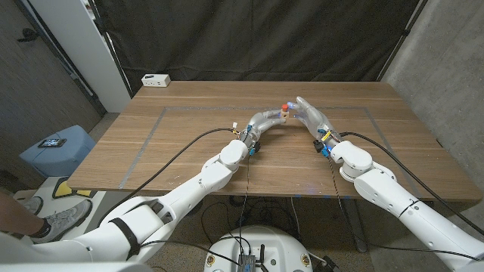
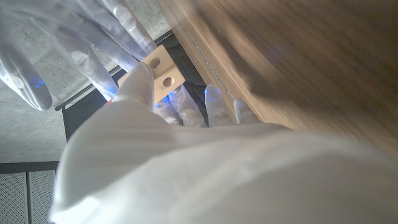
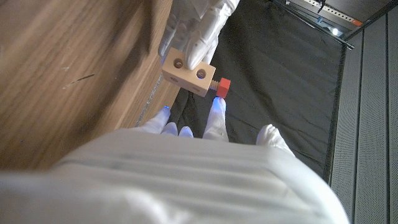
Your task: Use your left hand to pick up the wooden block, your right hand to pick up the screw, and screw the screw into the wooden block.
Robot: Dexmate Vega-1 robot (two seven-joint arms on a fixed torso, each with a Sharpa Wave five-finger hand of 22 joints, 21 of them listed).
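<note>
The wooden block [image 3: 188, 72] is up off the table, just above the middle of the head view frame, where the two hands meet. It's a pale little block with two round holes on the face you can see in the right wrist view, and the screw [image 3: 221, 87], with its red head, sticks out of one end of it, threaded part going into the wood.

The left hand [image 3: 197, 28] holds the block from the left, fingers curled around its sides. The right hand [image 1: 311, 115] comes in from the right of centre in the head view; its fingertips [image 3: 217, 107] sit right at the red head, but I honestly can't tell if they're actually pinching it or just touching.

Everything happens over the wooden table [image 1: 189, 143], and a small white box [image 1: 156, 79] sits at its upper-left corner.
</note>
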